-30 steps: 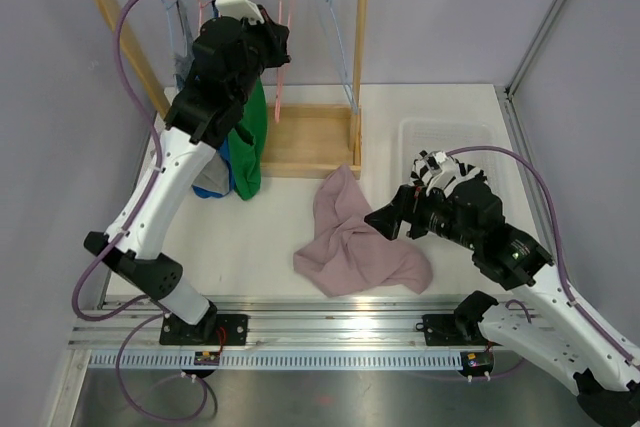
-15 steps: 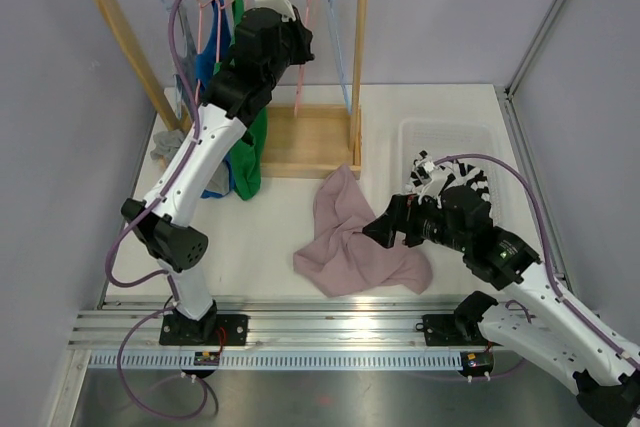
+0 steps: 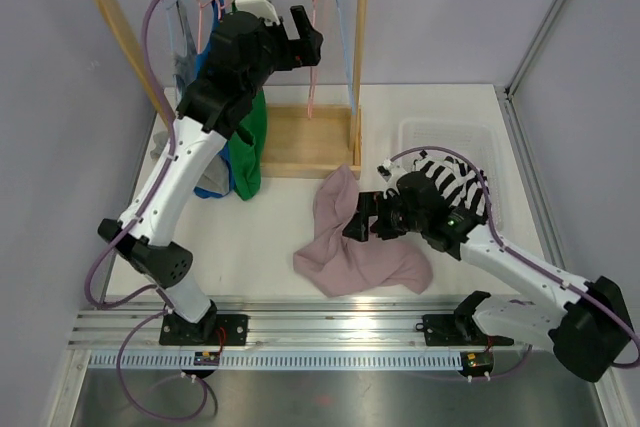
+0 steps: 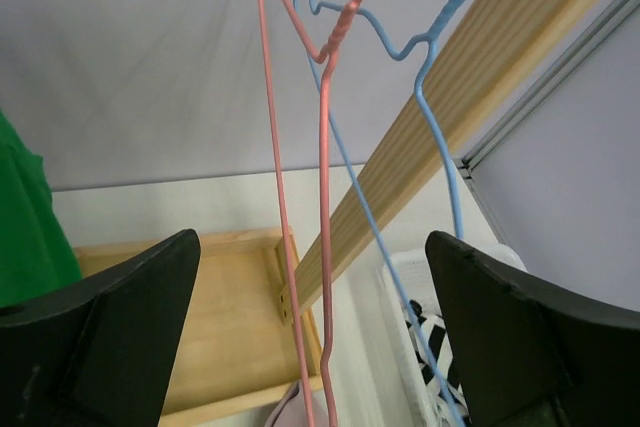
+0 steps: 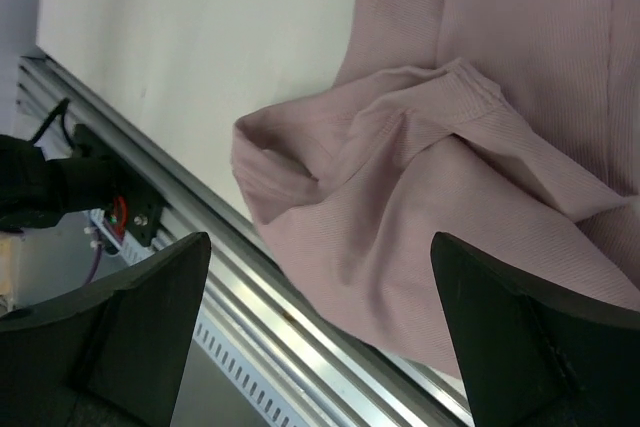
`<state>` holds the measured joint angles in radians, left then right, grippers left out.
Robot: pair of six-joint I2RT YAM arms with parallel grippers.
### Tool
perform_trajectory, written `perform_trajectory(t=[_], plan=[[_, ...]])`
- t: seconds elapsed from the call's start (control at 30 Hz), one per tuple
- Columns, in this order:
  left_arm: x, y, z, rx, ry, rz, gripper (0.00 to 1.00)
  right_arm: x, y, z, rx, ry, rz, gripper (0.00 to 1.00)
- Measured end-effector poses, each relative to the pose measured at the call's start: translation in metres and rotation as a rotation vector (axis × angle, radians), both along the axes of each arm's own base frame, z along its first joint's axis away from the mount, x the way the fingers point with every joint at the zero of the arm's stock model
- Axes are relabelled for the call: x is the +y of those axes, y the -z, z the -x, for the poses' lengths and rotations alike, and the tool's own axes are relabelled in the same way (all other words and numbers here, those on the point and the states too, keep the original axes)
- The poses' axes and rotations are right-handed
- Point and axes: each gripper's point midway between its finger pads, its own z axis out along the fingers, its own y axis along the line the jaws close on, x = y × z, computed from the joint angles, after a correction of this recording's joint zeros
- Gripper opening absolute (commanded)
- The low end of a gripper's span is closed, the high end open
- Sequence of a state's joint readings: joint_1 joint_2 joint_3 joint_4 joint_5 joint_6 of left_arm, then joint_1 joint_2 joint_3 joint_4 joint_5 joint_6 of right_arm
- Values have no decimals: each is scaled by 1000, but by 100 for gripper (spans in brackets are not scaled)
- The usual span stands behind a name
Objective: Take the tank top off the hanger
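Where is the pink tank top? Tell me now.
In the top view the pink tank top lies crumpled on the table, in front of the wooden rack and left of the white basket, under the open right gripper.

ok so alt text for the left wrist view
A bare pink wire hanger and a blue wire hanger hang ahead of the left gripper, whose fingers stand open. Behind them runs the rack's wooden post, with its wooden base below and a green garment at the left edge.
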<state>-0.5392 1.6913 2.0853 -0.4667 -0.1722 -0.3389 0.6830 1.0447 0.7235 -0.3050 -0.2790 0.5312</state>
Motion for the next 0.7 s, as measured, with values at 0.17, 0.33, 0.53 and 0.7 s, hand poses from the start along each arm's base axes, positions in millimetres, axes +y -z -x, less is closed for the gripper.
perform_trajectory(t=[0.17, 0.33, 0.53, 0.7], plan=[[33, -30, 51, -43, -11, 26, 99, 5, 41, -14, 56, 16, 134, 99], [84, -49, 131, -127, -28, 93, 99, 16, 72, -26, 59, 30, 277, 99], [126, -58, 196, -205, -49, 163, 99, 17, 123, -30, 72, 54, 504, 100], [138, -23, 210, -154, -66, 134, 99, 22, 139, -44, 34, 65, 623, 42]])
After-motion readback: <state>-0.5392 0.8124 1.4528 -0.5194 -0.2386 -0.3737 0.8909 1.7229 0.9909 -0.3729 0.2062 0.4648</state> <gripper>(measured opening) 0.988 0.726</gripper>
